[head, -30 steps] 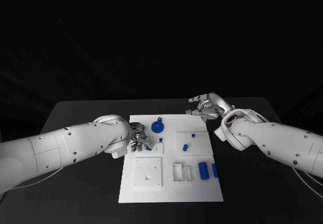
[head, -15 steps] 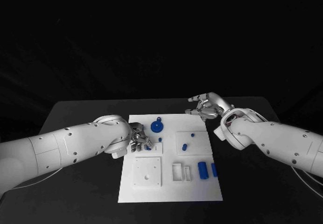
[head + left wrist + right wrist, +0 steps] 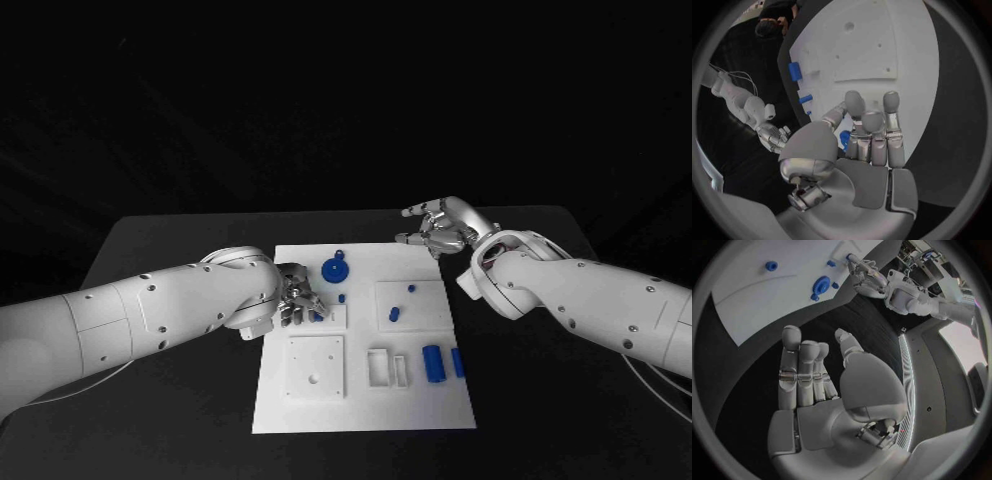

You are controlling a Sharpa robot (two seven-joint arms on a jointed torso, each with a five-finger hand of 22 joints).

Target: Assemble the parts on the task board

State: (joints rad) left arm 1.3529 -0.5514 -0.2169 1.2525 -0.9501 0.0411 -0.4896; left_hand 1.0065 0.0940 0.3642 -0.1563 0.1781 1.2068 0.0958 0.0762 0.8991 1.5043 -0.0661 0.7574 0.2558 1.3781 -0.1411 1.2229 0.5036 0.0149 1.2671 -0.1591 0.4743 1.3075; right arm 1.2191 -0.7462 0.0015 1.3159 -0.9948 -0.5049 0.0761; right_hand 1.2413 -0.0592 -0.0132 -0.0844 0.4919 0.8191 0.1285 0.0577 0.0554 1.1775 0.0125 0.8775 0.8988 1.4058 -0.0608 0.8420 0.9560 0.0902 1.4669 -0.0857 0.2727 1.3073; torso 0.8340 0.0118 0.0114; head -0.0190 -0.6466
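1. From my head cam, the white task board (image 3: 366,350) sits in the middle of the black table (image 3: 173,240). My left hand (image 3: 299,298) is over the board's left edge, and my right hand (image 3: 441,228) is off the board, just past its far right corner.
2. My left wrist cam catches a small blue part (image 3: 844,138) showing between my thumb and fingers, though that hand's not pinching it. The fingers (image 3: 891,107) lie close together, pointing out over the board.
3. My right wrist cam shows my right palm holding nothing, fingers (image 3: 791,347) fairly straight and side by side with the thumb standing off. It hangs over bare table, with the board's edge beyond it.
4. That same cam also picks up the blue disc with a knob (image 3: 821,284) from the far side, with my left hand past it.
5. Blue part count from the head view:
   - one round disc piece (image 3: 336,269) near the far edge
   - two tiny pieces (image 3: 342,298) just beside my left fingers, one of them at the fingertips
   - two pieces on the raised square block (image 3: 410,303): a small one (image 3: 411,289) and a longer one (image 3: 394,314)
   - two upright bars near the right edge, a fat one (image 3: 433,364) and a thin one (image 3: 459,362)
6. White fixtures: one square plate with holes (image 3: 316,367) and one slotted holder (image 3: 387,367), side by side on the near half.
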